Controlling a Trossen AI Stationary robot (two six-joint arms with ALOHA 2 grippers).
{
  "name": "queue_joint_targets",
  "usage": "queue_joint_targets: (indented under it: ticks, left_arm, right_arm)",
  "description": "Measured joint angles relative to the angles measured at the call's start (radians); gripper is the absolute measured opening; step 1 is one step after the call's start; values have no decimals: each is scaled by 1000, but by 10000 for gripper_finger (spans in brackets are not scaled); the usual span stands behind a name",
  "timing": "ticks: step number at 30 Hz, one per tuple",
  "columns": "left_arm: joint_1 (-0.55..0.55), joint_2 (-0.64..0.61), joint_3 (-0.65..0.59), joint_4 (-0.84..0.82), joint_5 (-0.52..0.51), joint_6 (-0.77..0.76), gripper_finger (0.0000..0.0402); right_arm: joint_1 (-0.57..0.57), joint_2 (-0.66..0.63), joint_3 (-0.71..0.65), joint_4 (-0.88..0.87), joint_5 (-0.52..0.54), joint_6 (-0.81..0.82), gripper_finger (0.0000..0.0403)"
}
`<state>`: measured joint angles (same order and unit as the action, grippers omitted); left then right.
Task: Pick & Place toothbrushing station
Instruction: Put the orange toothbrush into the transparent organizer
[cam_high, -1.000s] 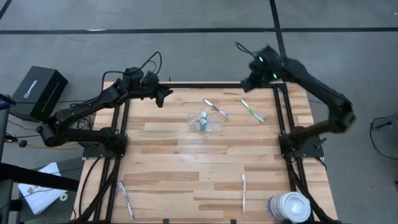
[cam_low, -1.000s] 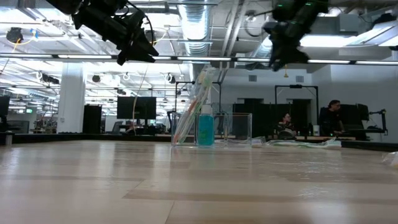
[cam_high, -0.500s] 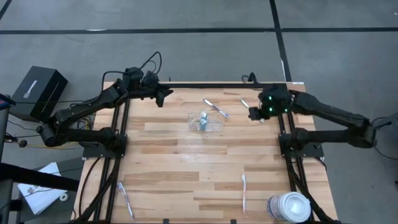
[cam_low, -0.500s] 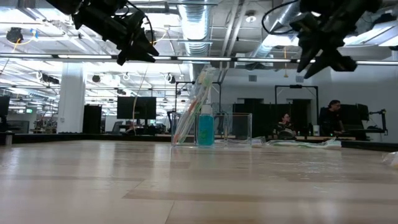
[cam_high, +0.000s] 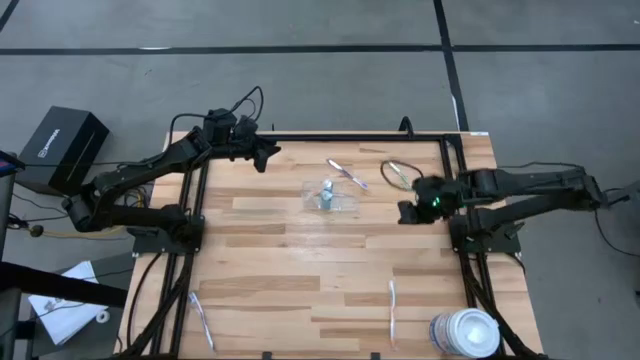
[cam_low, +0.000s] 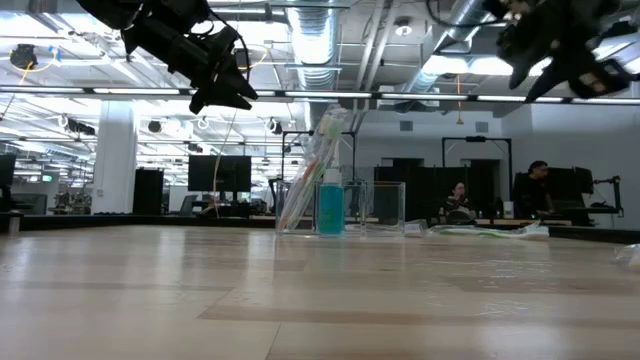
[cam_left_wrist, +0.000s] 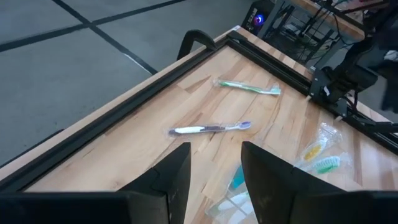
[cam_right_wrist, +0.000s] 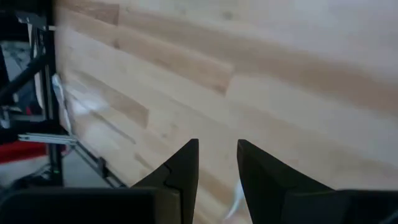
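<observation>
While both empty grippers, left gripper (cam_high: 268, 153) and right gripper (cam_high: 407, 212), stand narrowly parted, clear container (cam_high: 329, 196) holds teal tube (cam_low: 330, 208), toothbrushes (cam_low: 306, 180).

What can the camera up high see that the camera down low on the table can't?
Only the high view shows the white round tub at the near right corner, two wrapped toothbrushes lying near the front edge, and a black box on the floor. Only the low view shows the room behind, with people seated at desks, and the teal toothpaste tube standing upright. Both show the clear plastic container, the left gripper raised at the far left and the right gripper on the right, both open and empty.
</observation>
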<state>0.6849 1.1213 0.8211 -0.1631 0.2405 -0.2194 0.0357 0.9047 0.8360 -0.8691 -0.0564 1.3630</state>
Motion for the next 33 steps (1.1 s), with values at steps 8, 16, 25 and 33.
queue_joint_targets:
  ticks: [8, 16, 25, 33]
  left_arm:
    - [0, 0, 0, 2, 1, 13, 136]
    - [0, 0, 0, 7, 97, 28, 136]
    - [0, 0, 0, 8, 133, 50, 136]
    - [0, 0, 0, 7, 165, 63, 136]
  right_arm:
    - [379, 115, 0, 164, 186, 474, 103]
    - [497, 408, 189, 148, 96, 659, 103]
    - [560, 673, 362, 23, -54, 776, 103]
    - [555, 794, 364, 30, -62, 803, 103]
